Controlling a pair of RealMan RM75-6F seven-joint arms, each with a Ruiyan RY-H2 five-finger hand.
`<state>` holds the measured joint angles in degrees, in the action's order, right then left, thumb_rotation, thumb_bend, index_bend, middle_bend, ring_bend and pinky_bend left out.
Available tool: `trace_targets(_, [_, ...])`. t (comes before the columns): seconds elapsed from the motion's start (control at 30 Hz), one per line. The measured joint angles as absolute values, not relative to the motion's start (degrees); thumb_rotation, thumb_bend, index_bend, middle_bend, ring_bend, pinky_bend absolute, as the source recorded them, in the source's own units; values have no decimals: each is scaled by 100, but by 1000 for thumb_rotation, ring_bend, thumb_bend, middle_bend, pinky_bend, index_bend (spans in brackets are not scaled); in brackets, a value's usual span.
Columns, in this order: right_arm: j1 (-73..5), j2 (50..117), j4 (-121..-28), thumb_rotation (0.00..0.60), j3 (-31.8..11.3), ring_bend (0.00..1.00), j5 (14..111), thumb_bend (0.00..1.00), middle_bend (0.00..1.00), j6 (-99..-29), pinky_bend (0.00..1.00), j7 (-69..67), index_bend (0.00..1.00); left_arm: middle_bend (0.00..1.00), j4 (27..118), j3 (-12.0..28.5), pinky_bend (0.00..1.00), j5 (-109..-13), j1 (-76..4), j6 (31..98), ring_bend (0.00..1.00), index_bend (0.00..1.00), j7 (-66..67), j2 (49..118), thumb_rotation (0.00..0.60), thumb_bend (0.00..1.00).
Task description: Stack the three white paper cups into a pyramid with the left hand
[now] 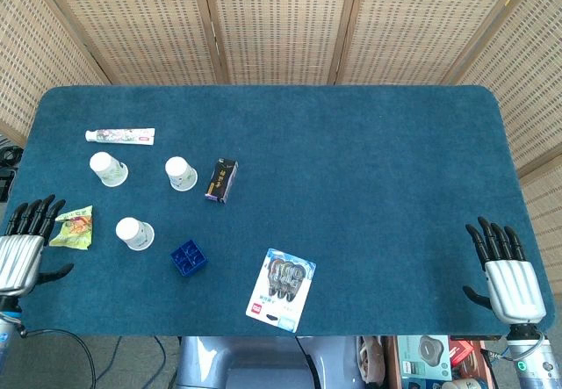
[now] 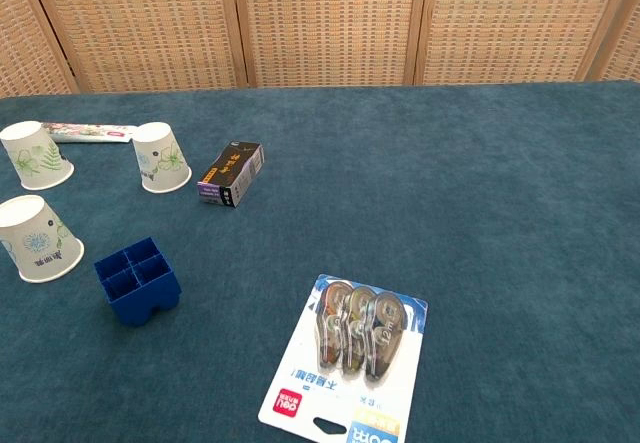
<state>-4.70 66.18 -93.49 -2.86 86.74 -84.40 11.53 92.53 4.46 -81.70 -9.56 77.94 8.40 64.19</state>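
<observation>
On the left part of the blue table stand three white paper cups, all upside down and apart from one another: a far-left cup, a middle cup to its right, and a near cup closer to the front edge. None sits on another. One toothpaste tube lies flat just behind the far-left cup. One small black box lies just right of the middle cup. One blue gridded block sits to the right of the near cup, and one green snack packet lies to that cup's left. One blister pack of correction tapes, showing three rolls, rests near the front edge, well apart from the cups. At the left front corner the left hand holds nothing, fingers spread, its fingertips beside the snack packet. At the right front corner the right hand is likewise empty with fingers apart. Behind the table stand woven screen panels.
</observation>
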Motion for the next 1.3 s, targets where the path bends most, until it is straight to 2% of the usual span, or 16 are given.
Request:
trace_targets(0.33, [-495, 6635, -9333, 600, -281, 0, 8644, 100, 0, -8368, 0, 1164, 0, 0, 9231, 949, 0, -7152, -1775, 6324, 0, 0, 856, 5851, 600, 88])
trace_targets(0.63, [-540, 6665, -9304, 600, -288, 0, 8560, 100, 0, -8253, 0, 1185, 0, 0, 8677, 1306, 0, -5943, -2738, 5002, 0, 0, 1176, 5823, 600, 88])
trace_targets(0.73, [-553, 6670, -9282, 600, -296, 0, 8521, 100, 0, -8212, 0, 1166, 0, 0, 8462, 1390, 0, -5532, -3000, 4738, 0, 14, 1334, 5895, 600, 88])
trace_targets(0.87, [-573, 6678, -9259, 600, -301, 0, 8485, 99, 0, -8159, 0, 1142, 0, 0, 8170, 1444, 0, -4985, -3317, 4453, 0, 81, 1577, 6031, 600, 89])
trace_targets(1.07, [-597, 6687, -9228, 600, -304, 0, 8442, 99, 0, -8101, 0, 1115, 0, 0, 7620, 1374, 0, -4168, -3831, 4120, 0, 158, 2120, 6417, 600, 88])
trace_targets(1.3, [-617, 6681, -9182, 600, -326, 0, 8367, 99, 0, -8045, 0, 1022, 0, 0, 6914, 1214, 0, -3481, -4298, 3877, 0, 171, 2522, 6965, 600, 88])
